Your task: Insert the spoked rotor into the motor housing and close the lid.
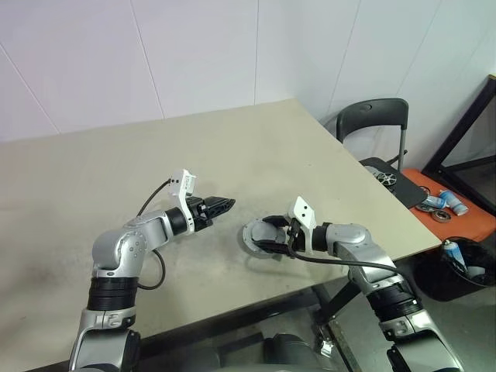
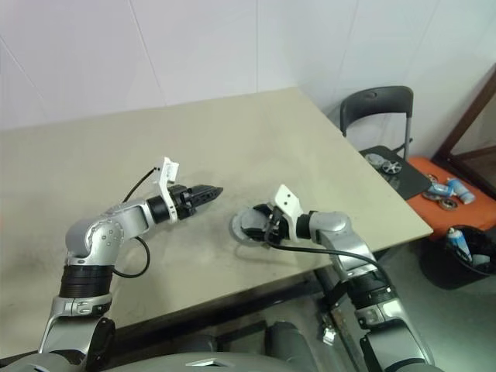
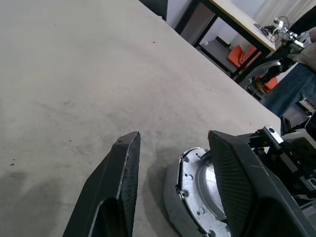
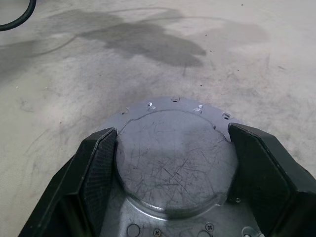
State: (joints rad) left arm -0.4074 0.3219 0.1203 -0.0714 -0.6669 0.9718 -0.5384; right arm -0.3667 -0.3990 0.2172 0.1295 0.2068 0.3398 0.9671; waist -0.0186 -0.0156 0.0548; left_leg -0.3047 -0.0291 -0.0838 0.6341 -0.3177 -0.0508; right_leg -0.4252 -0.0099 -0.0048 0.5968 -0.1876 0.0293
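Observation:
The lid (image 4: 173, 163), a round silver-grey cover with a raised centre and notched rim, lies on the table near its front edge. It sits on a grey round base (image 3: 170, 202) that looks like the motor housing, whose inside is hidden. My right gripper (image 4: 173, 133) is shut on the lid, one finger (image 4: 98, 163) on each side of the raised centre. My left gripper (image 3: 174, 136) hovers just left of the lid (image 1: 249, 235), above the table, open with nothing between its fingers. The spoked rotor seems to lie on the black chair's seat.
The table's right edge (image 1: 403, 248) runs close past the right arm. Beyond it stands a black chair (image 1: 372, 124) with a small spoked metal part (image 1: 384, 177) on its seat, an orange surface (image 1: 465, 221) with loose parts, and a black bin (image 1: 457, 267). A person's leg (image 3: 289, 89) shows far off.

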